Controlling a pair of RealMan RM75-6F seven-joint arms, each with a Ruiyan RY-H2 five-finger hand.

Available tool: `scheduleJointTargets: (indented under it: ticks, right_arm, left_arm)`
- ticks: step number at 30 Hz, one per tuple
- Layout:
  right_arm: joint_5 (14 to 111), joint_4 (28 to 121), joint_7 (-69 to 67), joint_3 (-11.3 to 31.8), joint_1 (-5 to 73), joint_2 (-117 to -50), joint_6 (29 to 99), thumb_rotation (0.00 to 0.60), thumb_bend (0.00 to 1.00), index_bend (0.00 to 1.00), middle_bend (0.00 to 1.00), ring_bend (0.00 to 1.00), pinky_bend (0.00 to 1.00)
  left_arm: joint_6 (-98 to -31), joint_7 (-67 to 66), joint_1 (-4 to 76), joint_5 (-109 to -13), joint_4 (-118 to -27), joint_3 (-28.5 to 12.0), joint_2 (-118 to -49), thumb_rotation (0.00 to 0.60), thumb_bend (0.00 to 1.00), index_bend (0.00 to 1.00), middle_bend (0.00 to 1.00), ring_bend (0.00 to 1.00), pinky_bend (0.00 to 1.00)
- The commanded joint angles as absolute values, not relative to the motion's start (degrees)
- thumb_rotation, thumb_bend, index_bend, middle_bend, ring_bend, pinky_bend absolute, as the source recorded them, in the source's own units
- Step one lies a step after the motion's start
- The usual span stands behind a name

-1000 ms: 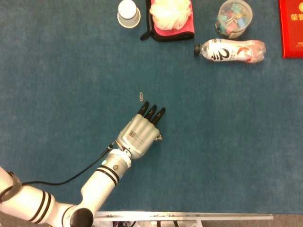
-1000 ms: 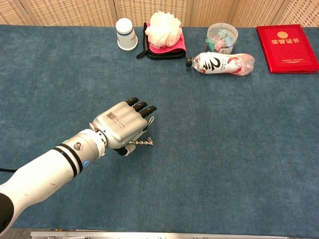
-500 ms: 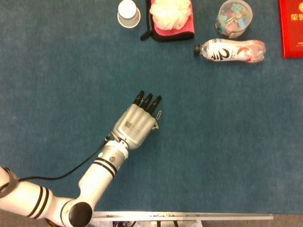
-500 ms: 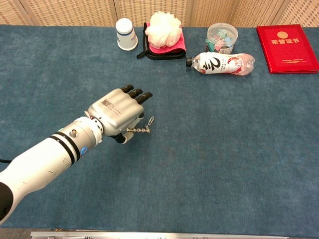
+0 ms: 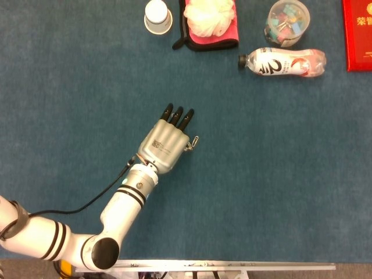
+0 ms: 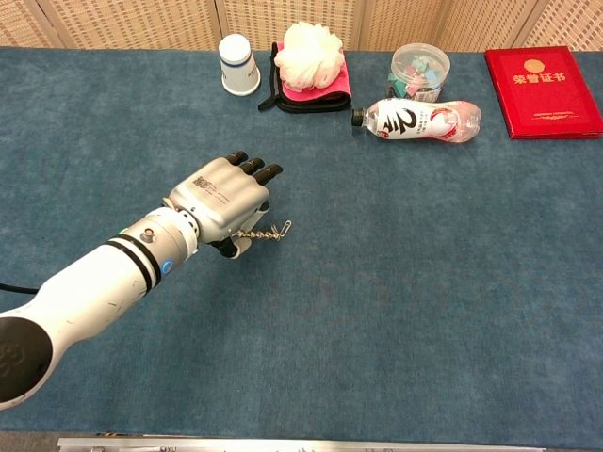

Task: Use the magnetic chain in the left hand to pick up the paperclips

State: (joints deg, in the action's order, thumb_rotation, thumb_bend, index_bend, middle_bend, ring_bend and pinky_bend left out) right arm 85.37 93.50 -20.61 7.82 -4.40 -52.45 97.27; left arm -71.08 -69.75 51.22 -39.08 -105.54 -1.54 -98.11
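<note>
1. The left robot hand (image 6: 221,196), centre-left in the chest view, pinches the magnetic chain (image 6: 252,235) underneath, dark fingertips (image 5: 177,115) extended toward the frame's top.
2. The chain's long axis runs roughly level, pointing right.
3. A paperclip (image 6: 279,229) lies at its right end, on the blue surface (image 6: 424,282).
4. No right robot hand shows.

My left hand (image 6: 224,197) hides most of the chain (image 6: 252,235) and its own grip. The clip (image 5: 195,142) is too small to tell whether it touches the chain. The red book (image 5: 357,34) is cut by the head view's edge.
</note>
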Motion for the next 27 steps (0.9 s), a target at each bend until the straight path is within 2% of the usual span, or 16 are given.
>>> scheduleJointTargets:
  ticks: [1, 27]
  right_arm:
    - [85.4, 93.5, -20.7, 7.9, -4.4, -52.4, 97.3, 0.600, 0.00, 0.03, 0.08, 0.06, 0.33]
    - [85.5, 93.3, -21.1, 7.8, -4.4, -52.4, 97.1, 0.600, 0.00, 0.03, 0.08, 0.06, 0.33]
  left_arm:
    - [-71.1, -69.5, 51.5, -38.7, -105.2, -1.8, -98.4, 0.600, 0.37, 0.67, 0.00, 0.00, 0.06]
    - [-71.8, -67.8, 53.0, -37.1, -103.5, -2.3, -99.6, 0.600, 0.37, 0.67, 0.00, 0.00, 0.06]
